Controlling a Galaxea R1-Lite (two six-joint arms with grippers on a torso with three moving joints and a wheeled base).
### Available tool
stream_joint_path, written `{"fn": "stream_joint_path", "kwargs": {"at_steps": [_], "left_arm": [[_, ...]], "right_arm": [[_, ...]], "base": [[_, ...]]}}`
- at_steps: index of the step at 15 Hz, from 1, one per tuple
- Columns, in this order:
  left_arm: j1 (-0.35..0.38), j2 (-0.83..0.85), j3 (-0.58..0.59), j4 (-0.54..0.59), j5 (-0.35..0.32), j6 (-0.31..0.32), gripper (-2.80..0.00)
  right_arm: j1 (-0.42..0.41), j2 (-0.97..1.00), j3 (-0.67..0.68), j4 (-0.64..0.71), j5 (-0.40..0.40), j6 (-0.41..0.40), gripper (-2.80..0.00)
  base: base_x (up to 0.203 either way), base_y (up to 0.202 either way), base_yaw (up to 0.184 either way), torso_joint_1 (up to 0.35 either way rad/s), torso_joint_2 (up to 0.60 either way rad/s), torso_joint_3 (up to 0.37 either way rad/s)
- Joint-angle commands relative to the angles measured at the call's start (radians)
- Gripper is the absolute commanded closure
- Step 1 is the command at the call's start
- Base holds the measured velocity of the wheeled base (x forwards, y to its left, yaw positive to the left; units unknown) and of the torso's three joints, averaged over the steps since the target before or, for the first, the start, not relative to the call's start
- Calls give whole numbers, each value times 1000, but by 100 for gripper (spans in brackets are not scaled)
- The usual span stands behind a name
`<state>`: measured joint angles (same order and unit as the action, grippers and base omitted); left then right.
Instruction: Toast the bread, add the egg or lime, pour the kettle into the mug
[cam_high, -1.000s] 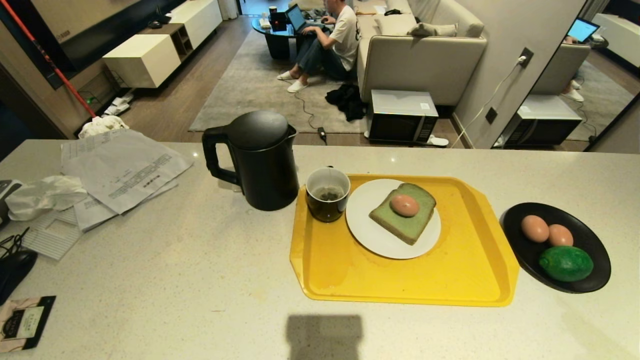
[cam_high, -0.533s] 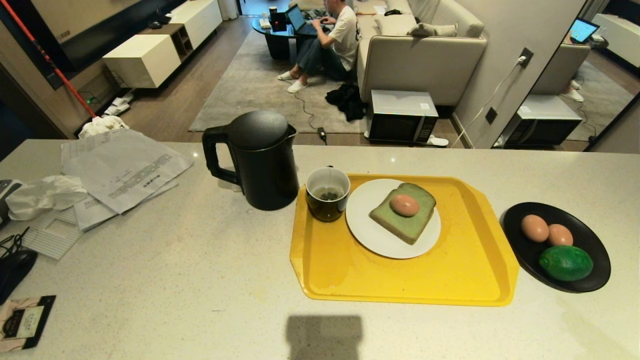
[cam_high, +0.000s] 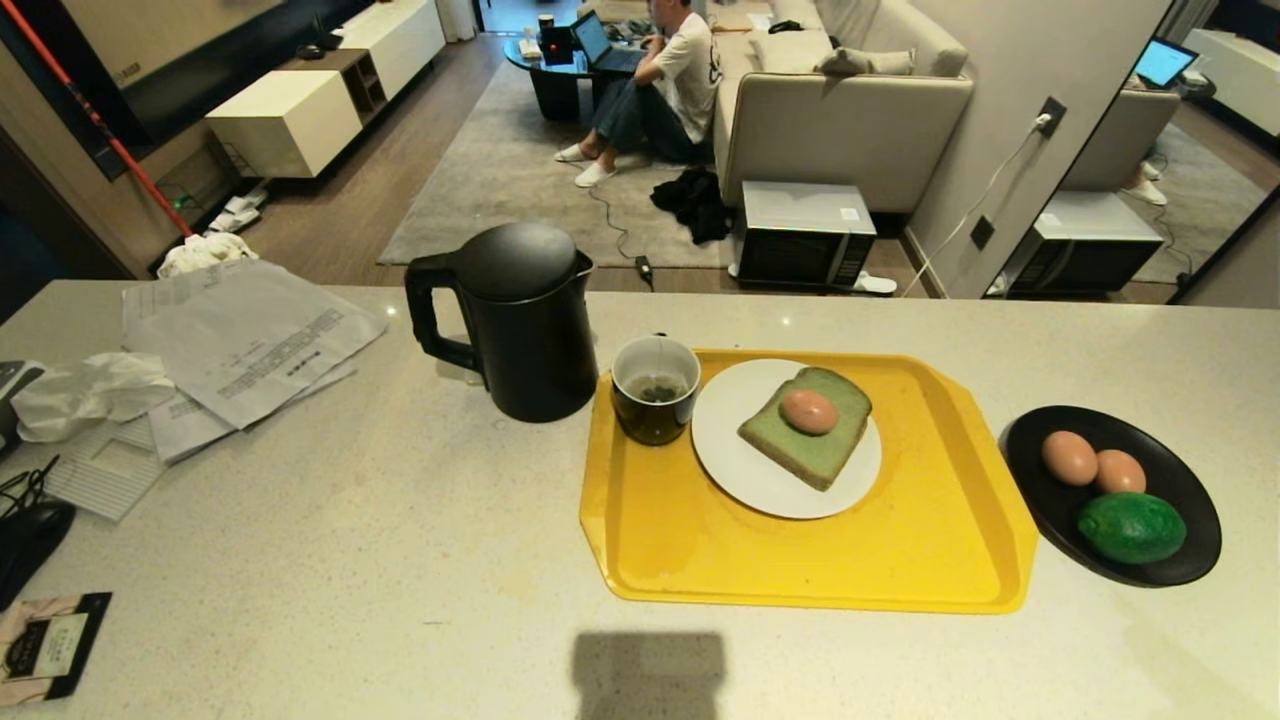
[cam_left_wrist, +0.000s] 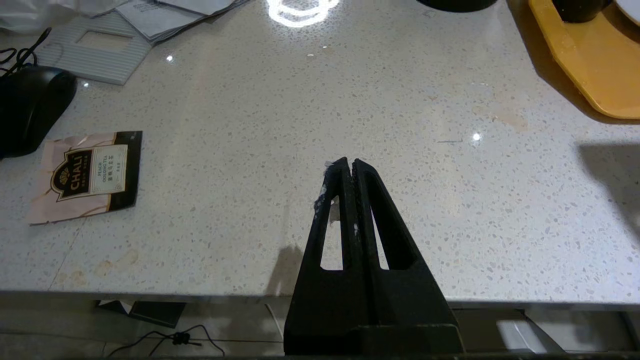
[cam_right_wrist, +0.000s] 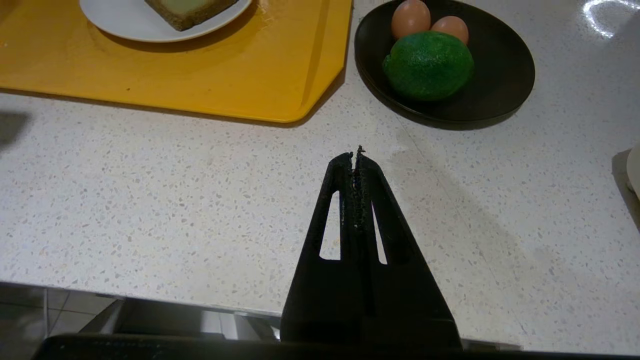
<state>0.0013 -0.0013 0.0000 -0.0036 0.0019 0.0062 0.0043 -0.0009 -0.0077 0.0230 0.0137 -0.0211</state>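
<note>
1. This was a home: the speckled pale stone counter (cam_high: 400, 520) looked onto a living room.
2. Beyond its far edge stood a beige fabric sofa (cam_high: 850, 110), a grey rug (cam_high: 500, 180) and a low white cabinet (cam_high: 290, 120).
3. A person (cam_high: 670, 80) sat on the floor there.

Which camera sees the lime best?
The right wrist view: the lime looks big there, bumpy skin clear, beside two eggs. The head view shows it small in the black bowl. The left wrist view misses it.
</note>
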Motion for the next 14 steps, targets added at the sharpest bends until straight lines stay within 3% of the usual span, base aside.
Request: {"fn": "stream_joint_path", "kwargs": {"at_steps": [1,14], "left_arm": [[0,1,0,-1,1,-5,0],[0,1,0,-1,1,-6,0]], "right_arm": [[0,1,0,0,0,0,0],[0,1,0,0,0,0,0]], "base": [[77,0,-3,-17,-2,2],[14,0,0,1,0,1]]}}
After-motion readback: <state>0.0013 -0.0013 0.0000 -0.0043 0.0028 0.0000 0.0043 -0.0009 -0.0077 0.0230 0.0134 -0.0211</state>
